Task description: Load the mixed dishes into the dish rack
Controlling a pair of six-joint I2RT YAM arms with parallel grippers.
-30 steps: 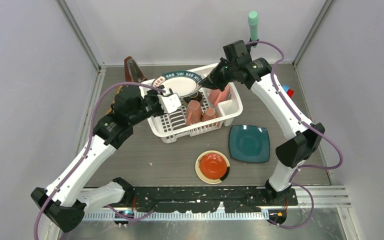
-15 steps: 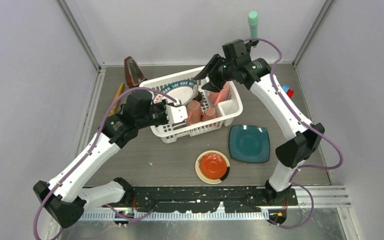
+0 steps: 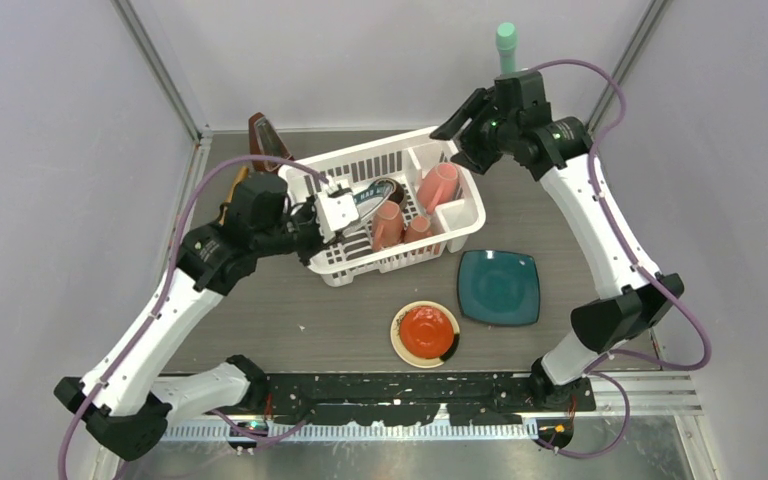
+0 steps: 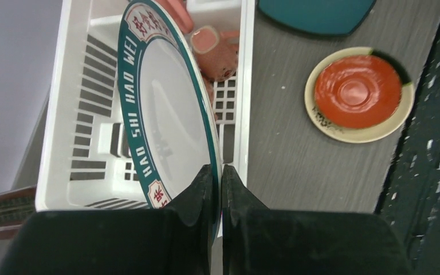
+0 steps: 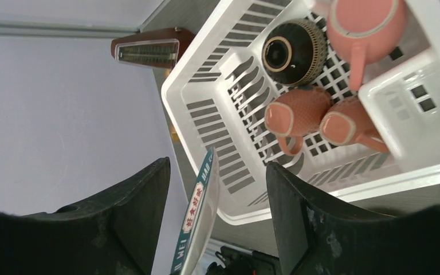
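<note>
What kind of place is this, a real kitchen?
Probably a robot test booth, not a kitchen: plain walls enclose a grey table with a dish rack, and two arms are bolted at its near edge.

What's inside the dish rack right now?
Three pink mugs and an upturned brown bowl sit in the dish rack. The left gripper holds the teal-rimmed plate on edge over one end, blocking some floor from overhead.

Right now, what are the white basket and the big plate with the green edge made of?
The dish rack looks like white moulded plastic: thin slotted walls, matte with a soft sheen. The teal-rimmed plate looks like glazed ceramic, though it could be melamine: its white face is glossy with reflections, and there is printed lettering on the rim.
</note>
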